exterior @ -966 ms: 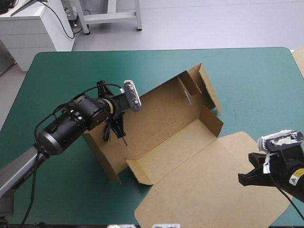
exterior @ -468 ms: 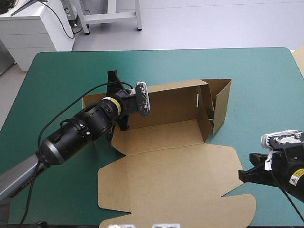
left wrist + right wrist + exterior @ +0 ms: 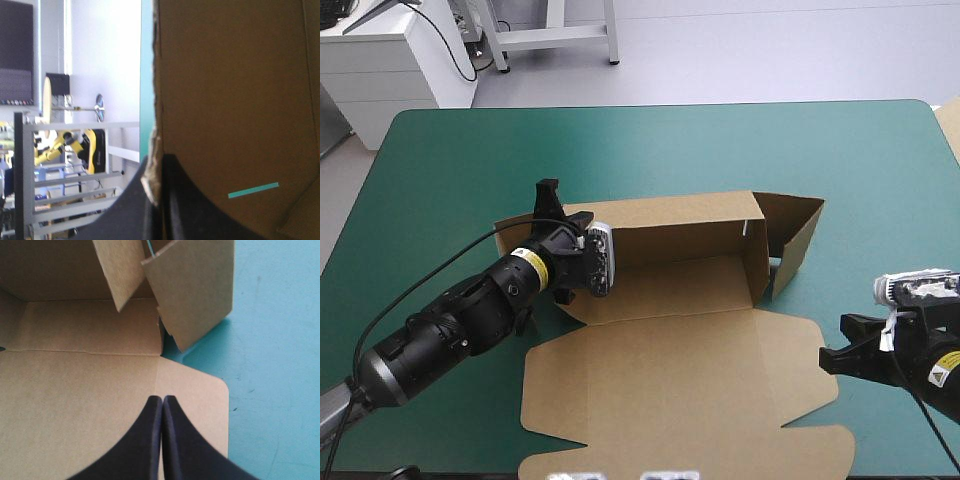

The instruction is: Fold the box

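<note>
**tobi:** Where's the box (image 3: 670,290) sitting right now?

**rena:** About mid-table, a bit toward the near edge. The back wall (image 3: 670,235) is up, the right end wall (image 3: 798,240) is up but leaning outward, and the lid (image 3: 670,390) lies flat toward the near edge. It's half a tray, I'd say.

**tobi:** And the arms?

**rena:** The left gripper (image 3: 157,162) is pinched on the board at the back wall's left end, and the ragged edge sits right between its fingers. My guess is it's propping that wall upright and keeping the whole sheet from sliding. The right gripper (image 3: 163,399) has its fingers pressed together in a point with nothing in them, right at the lid's rounded right corner flap. It looks parked there, ready to nudge or steady something. I can't tell if it's actually touching.

**tobi:** What's next, then?

**rena:** Probably the right end wall, which isn't straight yet. That loose right wall could also flop back.

**tobi:** And the table?

**rena:** The teal-green cover (image 3: 650,150) is smooth, so the board slides easily. There's a sliver of something tan (image 3: 952,125) at the right edge, but I can't tell what it is.
</note>
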